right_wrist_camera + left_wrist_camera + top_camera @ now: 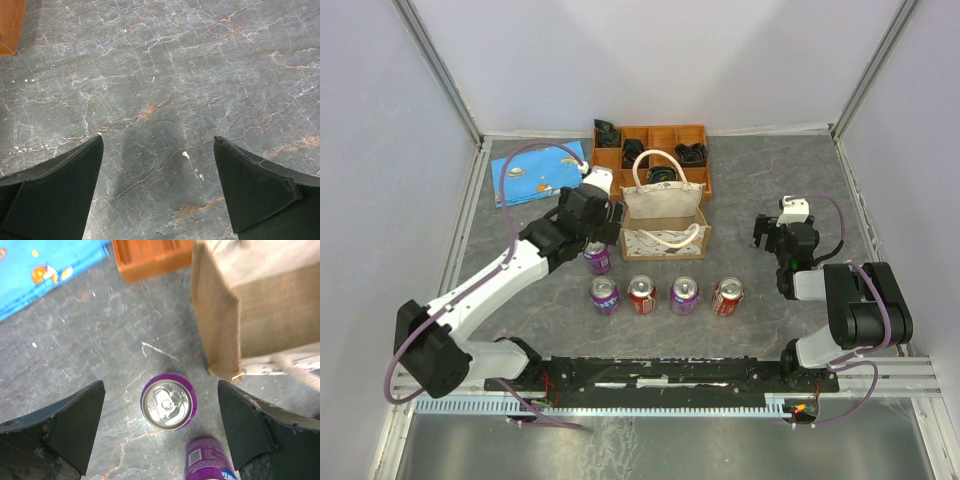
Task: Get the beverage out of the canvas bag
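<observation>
Widely parted, the fingers of the left gripper are held above a purple can, one to each side of it, and the can is not gripped. The can is stood upright on the tabletop, its long axis vertical and its silver pull-tab top turned up towards the wrist camera. It is placed just beside the near left corner of the canvas bag.

The bag is set upright with its mouth upward, its long side running left to right and its back loop handle raised and the front one flopped over the near side. A wooden tray is seen just behind it and a blue sheet to the far left. A row of four cans, purple and red in turn, is lined up nearer the arm bases.

The right gripper is likewise spread wide over bare grey marbled tabletop, well apart from the bag. Pale walls enclose the table.
</observation>
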You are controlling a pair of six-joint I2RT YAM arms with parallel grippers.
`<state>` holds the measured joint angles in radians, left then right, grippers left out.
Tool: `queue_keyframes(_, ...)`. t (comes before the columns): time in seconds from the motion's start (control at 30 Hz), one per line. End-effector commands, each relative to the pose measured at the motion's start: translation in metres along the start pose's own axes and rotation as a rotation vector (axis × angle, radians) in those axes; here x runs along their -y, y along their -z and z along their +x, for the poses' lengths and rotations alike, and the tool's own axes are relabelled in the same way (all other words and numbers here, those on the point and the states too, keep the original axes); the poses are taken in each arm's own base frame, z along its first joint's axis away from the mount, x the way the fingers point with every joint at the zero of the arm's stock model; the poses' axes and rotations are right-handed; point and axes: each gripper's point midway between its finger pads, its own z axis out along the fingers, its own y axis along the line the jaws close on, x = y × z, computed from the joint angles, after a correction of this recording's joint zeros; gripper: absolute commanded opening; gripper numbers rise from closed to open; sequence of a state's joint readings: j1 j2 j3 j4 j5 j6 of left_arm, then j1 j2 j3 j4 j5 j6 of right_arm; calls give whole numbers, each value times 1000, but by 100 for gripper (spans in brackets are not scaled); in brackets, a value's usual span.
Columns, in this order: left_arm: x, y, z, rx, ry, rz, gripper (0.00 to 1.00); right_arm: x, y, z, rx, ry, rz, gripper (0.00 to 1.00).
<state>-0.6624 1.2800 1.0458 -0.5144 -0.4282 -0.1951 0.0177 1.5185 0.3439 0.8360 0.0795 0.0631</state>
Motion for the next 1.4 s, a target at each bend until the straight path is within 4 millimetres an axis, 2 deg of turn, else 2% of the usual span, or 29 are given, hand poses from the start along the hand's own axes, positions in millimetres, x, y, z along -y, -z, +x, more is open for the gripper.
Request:
queue_keyframes(0.0, -14, 28, -57, 168, 144, -39, 99, 0, -5, -20, 53, 5, 5, 99)
queue_keyframes(0.1, -28, 31, -63, 204, 166, -91, 99, 0, -5, -20, 53, 6, 5, 99)
queue_keyframes(0.23, -59, 26, -59, 202, 222, -175, 99, 0, -5, -20, 53, 6, 3, 99)
queue_keyframes(0.47, -140, 29, -50, 254, 391, -334, 99, 0, -5, -20, 53, 7, 3, 99)
queue_keyframes(0.57, -192, 30, -37, 239, 502, -459, 99, 0, -5, -19, 52, 6, 3, 99)
queue_keyframes(0.67, -219, 25, -26, 214, 600, -451, 99, 0, -5, -19, 52, 6, 3, 99)
queue_keyframes(0.77, -231, 25, -17, 183, 636, -463, 99, 0, -5, -19, 52, 6, 3, 99)
queue_keyframes(0.9, -228, 27, -17, 172, 664, -449, 99, 0, -5, -19, 52, 6, 5, 99)
queue_keyframes(1.13, -257, 57, -3, 252, 864, -697, 99, 0, -5, -19, 52, 6, 3, 99)
queue_keyframes(1.37, -249, 53, -8, 234, 810, -630, 99, 0, -5, -20, 52, 5, 4, 99)
